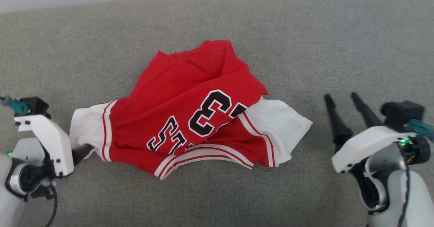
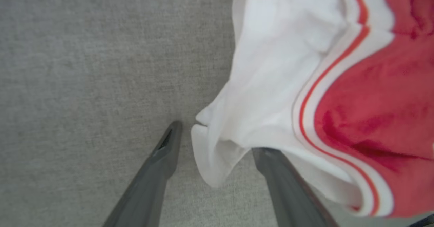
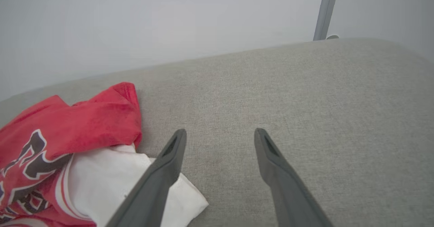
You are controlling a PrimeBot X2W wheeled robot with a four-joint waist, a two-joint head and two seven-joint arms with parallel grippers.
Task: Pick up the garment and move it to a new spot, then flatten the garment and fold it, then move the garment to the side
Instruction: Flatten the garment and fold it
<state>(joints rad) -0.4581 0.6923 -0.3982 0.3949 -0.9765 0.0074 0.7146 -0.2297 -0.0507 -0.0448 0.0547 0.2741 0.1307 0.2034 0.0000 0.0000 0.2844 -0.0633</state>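
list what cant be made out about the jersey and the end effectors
- Head view: jersey folds over its own lettering, so the word is unreadable.
- Left wrist view: blurred; white sleeve covers one fingertip of the left end effector.
- Right wrist view: left edge cuts off the jersey.

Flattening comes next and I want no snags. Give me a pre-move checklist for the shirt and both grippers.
1. Open left gripper: ok, fingers apart.
2. Cloth clear of left gripper: not ok; the white sleeve lies between its fingers, over one fingertip.
3. Open, empty right gripper: ok.
4. Flat shirt: not ok, bunched and folded over itself.
5. Second grasp point: ok; the other sleeve lies close beside the right gripper.
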